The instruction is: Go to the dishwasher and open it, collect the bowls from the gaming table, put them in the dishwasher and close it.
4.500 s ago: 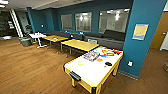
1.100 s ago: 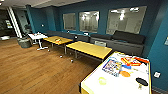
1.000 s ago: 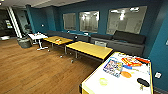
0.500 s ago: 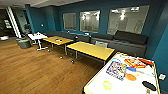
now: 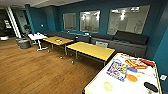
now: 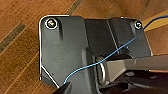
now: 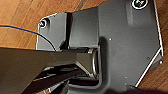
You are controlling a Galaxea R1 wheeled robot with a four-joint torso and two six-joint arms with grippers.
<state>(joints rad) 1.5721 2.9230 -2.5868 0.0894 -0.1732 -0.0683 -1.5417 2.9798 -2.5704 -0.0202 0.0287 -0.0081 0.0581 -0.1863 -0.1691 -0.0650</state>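
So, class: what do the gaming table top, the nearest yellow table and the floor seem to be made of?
Gaming table: the top looks like glossy white laminate or plastic, since it shines, with a yellow rim. Yellow table: probably pale wood or wood-look board, matte and evenly coloured. Floor: brown wood planks or a wood-look covering, with visible board lines and a slight sheen.

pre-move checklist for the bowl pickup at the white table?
1. Gaming table in sight: ok, lower right of the head view.
2. Bowls located: ok. Orange bowl, yellow-green bowl, black bowl, all on the white top.
3. Bowls free of clutter: not ok. Game boxes lie right next to the orange bowl.
4. Floor path to the table: ok, bare wood floor up to its near corner.
5. Gripper fingers ready: cannot tell from the wrist views.
6. Bowls within reach: cannot tell.
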